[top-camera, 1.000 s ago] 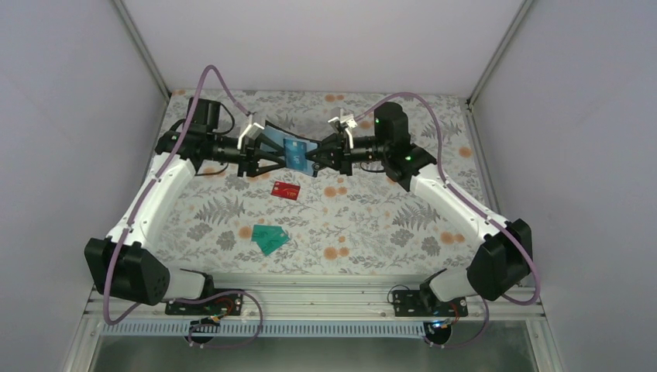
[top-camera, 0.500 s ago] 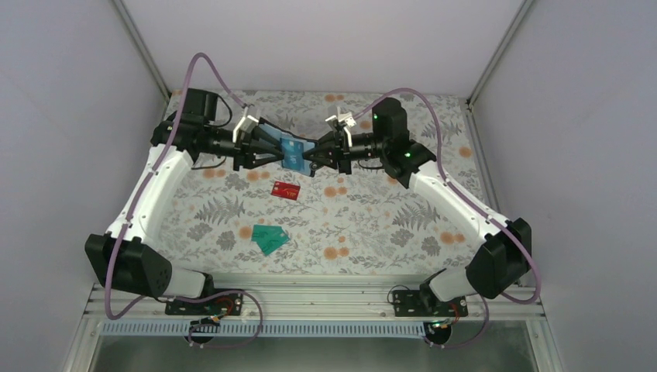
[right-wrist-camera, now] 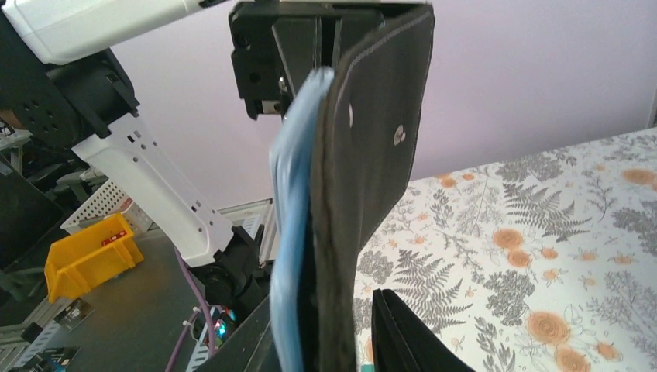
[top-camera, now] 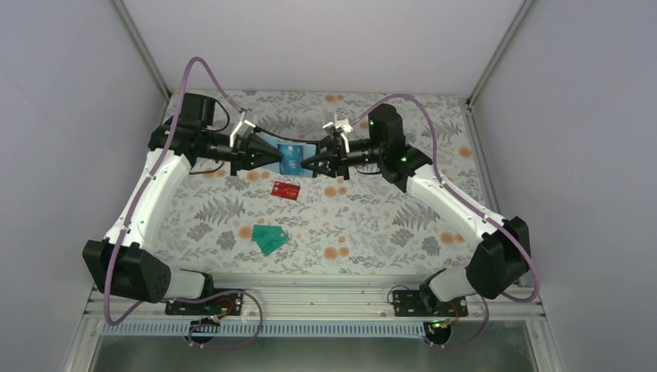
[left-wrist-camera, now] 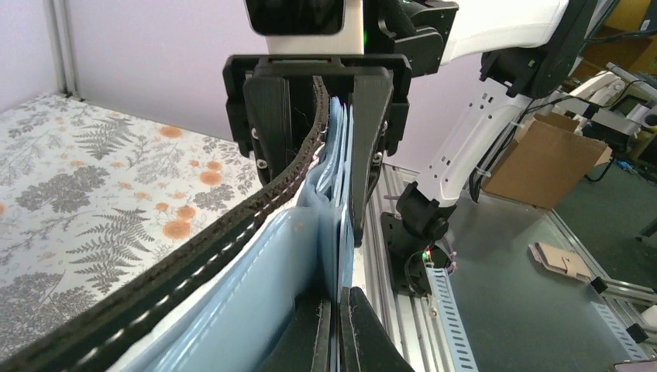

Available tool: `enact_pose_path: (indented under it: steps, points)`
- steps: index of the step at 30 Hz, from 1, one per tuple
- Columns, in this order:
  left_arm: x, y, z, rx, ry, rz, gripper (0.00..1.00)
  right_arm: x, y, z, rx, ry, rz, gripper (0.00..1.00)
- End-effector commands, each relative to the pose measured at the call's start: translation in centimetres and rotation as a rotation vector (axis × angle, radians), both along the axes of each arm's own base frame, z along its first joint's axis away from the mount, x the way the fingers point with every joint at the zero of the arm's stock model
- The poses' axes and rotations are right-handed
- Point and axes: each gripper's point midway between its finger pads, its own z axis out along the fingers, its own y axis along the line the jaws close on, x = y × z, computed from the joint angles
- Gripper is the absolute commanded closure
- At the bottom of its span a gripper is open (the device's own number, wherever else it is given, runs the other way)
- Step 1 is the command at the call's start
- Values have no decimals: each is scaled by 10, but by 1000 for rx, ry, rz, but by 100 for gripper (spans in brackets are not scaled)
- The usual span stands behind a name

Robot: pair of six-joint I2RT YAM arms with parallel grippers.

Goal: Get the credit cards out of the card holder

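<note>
The card holder [top-camera: 269,144] hangs in the air between both grippers, its black stitched cover [left-wrist-camera: 194,256] and light blue inner faces spread open. My right gripper [top-camera: 304,163] is opening around the holder's black flap [right-wrist-camera: 372,139]. My left gripper [top-camera: 277,157] is shut on the thin edge of the blue card [top-camera: 291,157], which still sits among the blue pockets [left-wrist-camera: 346,248]. The red card [top-camera: 285,190] lies flat on the table below them. The two teal-green cards [top-camera: 269,239] lie overlapped nearer the front.
The flowered table cover [top-camera: 372,225] is walled at left, right and back. An aluminium rail [top-camera: 325,291] with both arm bases runs along the front. Off the table are a cardboard box [left-wrist-camera: 542,159] and a yellow bin [right-wrist-camera: 85,256].
My left gripper's fingers have gone from spread wide to shut on the blue card's edge, and the arm has drawn back a little to the left. The right gripper has begun to open.
</note>
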Motion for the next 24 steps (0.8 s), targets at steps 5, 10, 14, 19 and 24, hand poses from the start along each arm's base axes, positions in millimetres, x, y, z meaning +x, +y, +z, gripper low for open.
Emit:
enact_pose_path:
  steps: [5,10,14,19,24]
  points:
    - [-11,5,14,-53,-69,-22,98,-7,-12,8,15,-63,-31,86]
    - [-11,6,10,-51,-64,-20,98,-7,-14,7,15,-60,-27,96]
    - [-11,7,11,-52,-60,-17,89,-9,-15,7,17,-58,-12,96]
    - [-11,8,13,-57,-60,-13,88,-14,-15,14,32,-75,22,96]
    - [-6,9,12,-62,-46,-4,87,-17,-15,17,34,-80,38,96]
